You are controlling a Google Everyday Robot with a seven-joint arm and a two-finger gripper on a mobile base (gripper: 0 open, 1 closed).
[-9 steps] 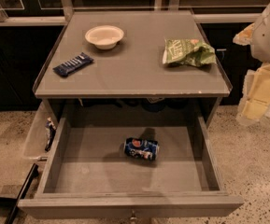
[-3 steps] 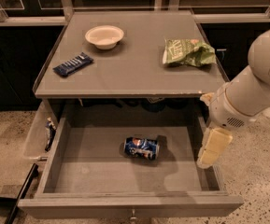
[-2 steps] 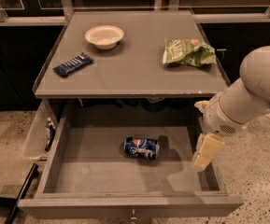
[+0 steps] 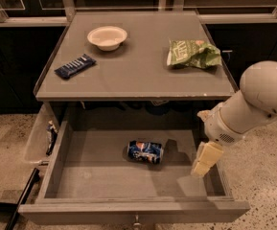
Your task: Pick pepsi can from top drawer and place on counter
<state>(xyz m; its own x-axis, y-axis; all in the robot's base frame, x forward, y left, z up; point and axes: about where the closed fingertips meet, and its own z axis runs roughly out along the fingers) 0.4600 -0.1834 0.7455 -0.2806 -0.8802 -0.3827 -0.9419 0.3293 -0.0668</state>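
Note:
The pepsi can (image 4: 145, 151), blue with silver ends, lies on its side on the floor of the open top drawer (image 4: 90, 176), near the middle. The grey counter (image 4: 133, 75) is above the drawer. My gripper (image 4: 204, 163) hangs from the white arm over the right part of the drawer, to the right of the can and apart from it, holding nothing.
On the counter stand a white bowl (image 4: 107, 37) at the back left, a dark blue snack bar wrapper (image 4: 75, 66) at the left and a green chip bag (image 4: 192, 53) at the back right. A speckled floor surrounds the cabinet. A small item (image 4: 51, 137) sits in the gap left of the drawer.
My arm has come in from the right and moved left and down, bringing the gripper over the drawer's right side, closer to the can. The can has not moved.

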